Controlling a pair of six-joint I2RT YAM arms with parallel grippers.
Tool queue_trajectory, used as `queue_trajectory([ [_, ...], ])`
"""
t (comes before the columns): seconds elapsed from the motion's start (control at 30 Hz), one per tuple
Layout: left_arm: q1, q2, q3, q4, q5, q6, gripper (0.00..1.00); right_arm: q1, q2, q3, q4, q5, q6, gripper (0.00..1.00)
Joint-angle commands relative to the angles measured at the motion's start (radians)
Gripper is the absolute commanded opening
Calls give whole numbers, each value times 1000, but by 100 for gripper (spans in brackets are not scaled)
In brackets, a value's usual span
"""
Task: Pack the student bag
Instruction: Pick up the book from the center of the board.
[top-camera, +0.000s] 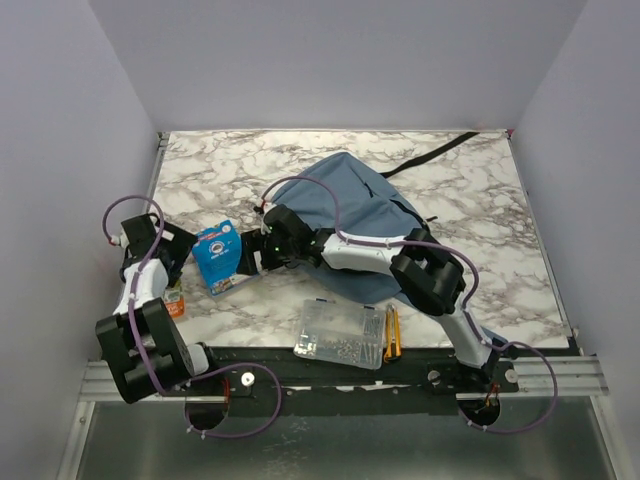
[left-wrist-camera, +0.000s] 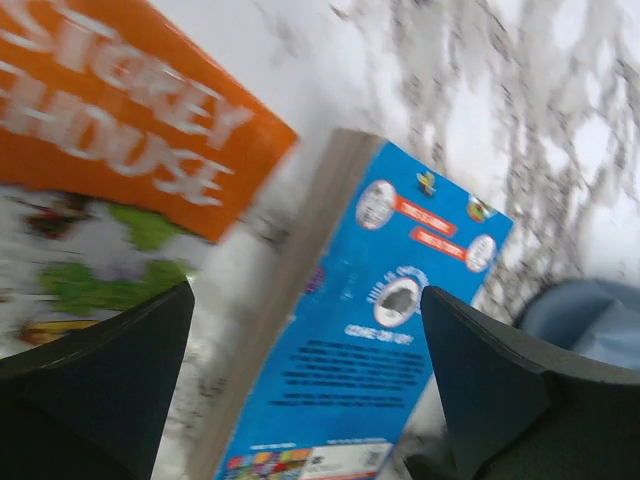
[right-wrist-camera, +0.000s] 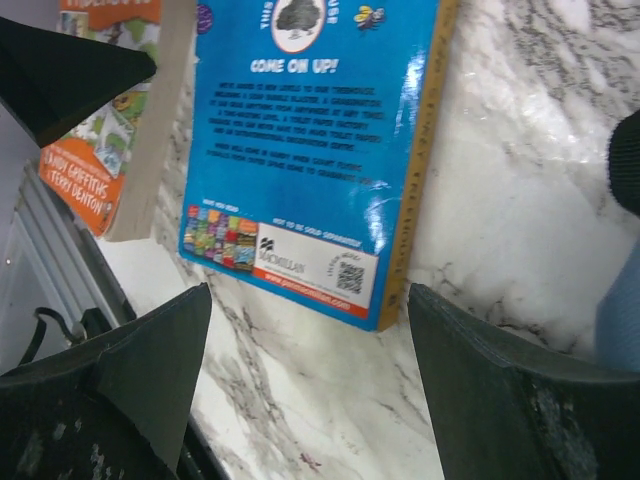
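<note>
Black fingers (right-wrist-camera: 140, 390) of the right tool (right-wrist-camera: 308, 292) fill the bottom of its wrist view, spread wide with nothing between them, low over the marble table (right-wrist-camera: 510, 190). Just ahead of them a blue paperback (right-wrist-camera: 310, 130) lies flat, back cover up. Its barcode end is nearest the tool, and its long axis runs away along the line the fingers point, leaning slightly. Its short side looks about as wide as the gap between the fingertips, so closing across the cover would probably be a tight fit, and the spine edge may be the easier hold. The student bag (top-camera: 360, 195) lies on the other side of this tool, to the right of the paperback. It sits mid-table with the right arm stretched across it, and whether its mouth is unzipped cannot be told. The left tool (left-wrist-camera: 305, 292) is also wide open and empty, and it comes at the paperback from the opposite side. It hovers where an orange book (left-wrist-camera: 120, 110) meets the paperback's page edge. The right tool stands between paperback and bag, so it seems the better placed of the two, and the carry would run rightward, back along its own arm.
</note>
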Motion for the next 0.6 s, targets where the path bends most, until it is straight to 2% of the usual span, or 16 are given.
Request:
queue_trajectory([
  [0.0,-83,66,-73,25,170,-71,98,-28,36,29,-3,12,-5,84],
  [0.2,-115,142,-78,46,221,-111,97,-37,87,81,-42,-9,4,85],
  [0.27,-122,141,-75,46,217,-95,94,-40,104,94,-50,-12,19,85],
  [0.37,-151,119,-78,59,229,-88,84,-45,108,80,-38,-8,54,85],
  [0.4,-165,107,-77,54,220,-82,84,-44,104,68,-28,-11,62,85],
  [0.47,-176,78,-75,48,214,-53,64,-45,98,42,-14,-22,76,85],
  [0.57,-181,25,-100,54,233,-62,47,-45,92,26,20,-46,91,84],
])
